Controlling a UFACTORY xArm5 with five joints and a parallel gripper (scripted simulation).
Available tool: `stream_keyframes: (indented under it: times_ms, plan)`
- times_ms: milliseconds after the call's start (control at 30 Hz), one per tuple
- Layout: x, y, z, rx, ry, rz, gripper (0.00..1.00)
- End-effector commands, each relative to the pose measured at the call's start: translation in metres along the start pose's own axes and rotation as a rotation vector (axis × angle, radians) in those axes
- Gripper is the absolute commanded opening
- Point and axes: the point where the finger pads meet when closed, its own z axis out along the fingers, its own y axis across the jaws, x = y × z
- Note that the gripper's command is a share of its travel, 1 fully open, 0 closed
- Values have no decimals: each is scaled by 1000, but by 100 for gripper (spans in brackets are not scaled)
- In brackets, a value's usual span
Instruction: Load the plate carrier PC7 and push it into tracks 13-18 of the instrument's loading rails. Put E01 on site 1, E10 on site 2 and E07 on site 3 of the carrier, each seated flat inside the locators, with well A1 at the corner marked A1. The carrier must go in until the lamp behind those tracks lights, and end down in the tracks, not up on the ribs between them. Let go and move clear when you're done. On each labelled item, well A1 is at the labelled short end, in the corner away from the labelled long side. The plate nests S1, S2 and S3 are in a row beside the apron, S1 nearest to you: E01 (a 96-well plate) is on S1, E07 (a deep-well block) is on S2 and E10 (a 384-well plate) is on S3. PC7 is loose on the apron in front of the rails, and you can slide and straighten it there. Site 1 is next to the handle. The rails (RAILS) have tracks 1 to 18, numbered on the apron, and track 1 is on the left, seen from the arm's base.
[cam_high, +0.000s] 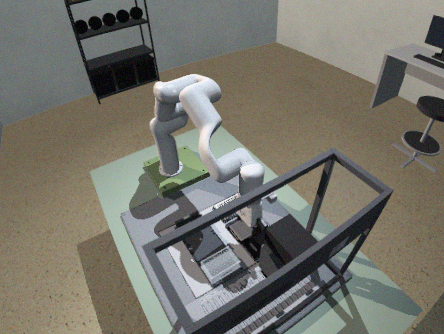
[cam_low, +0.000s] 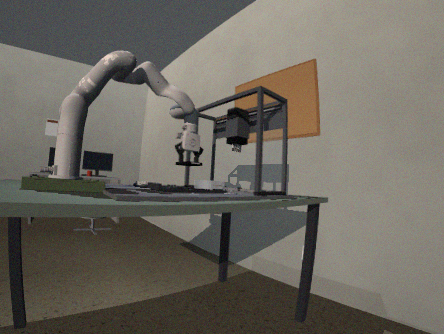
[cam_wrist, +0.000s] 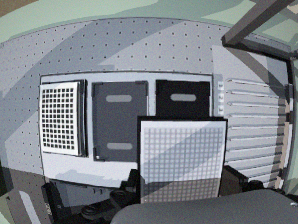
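gripper (cam_low: 188, 161): clamped wide on a thin flat plate and carrying it level, well above the deck, partway along the table from the arm's base toward the framed end.
held plate (cam_wrist: 181, 156): a fine, dense grid, so in my judgement e10, the 384-well plate; in the exterior view it is a thin dark bar seen edge-on at the fingertips.
nests: in the wrist view a row of three lies beyond the plate; e01 (cam_wrist: 61, 117), with the coarse grid, is at the left, an empty grey nest is in the middle, and a dark bare-looking nest (cam_wrist: 182, 99) is just past the plate's far edge.
rails (cam_wrist: 249, 129): the ribbed strip to the right of the nests in the wrist view, toward the table edge under the frame.
pc7: not told apart with certainty in any view; dark shapes low in the wrist view are too hidden to name.
key relation: site 2 must be found behind the gripper, toward the bottom of the wrist view, not back over the nests.
long axis: the gripper body hides the plate's near edge, so its direction and the a1 corner cannot be read.
step in hand: carrying e10 toward site 2, by my reading.
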Motion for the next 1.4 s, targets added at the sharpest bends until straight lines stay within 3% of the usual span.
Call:
stream_keyframes:
  times_ms: [0, 1067, 1367]
  plan:
    - [-20, -9, -2, -5, 20, 0, 0]
    - [-144, -74, 2, -4, 19, 0, 0]
    - [-144, -74, 2, -4, 19, 0, 0]
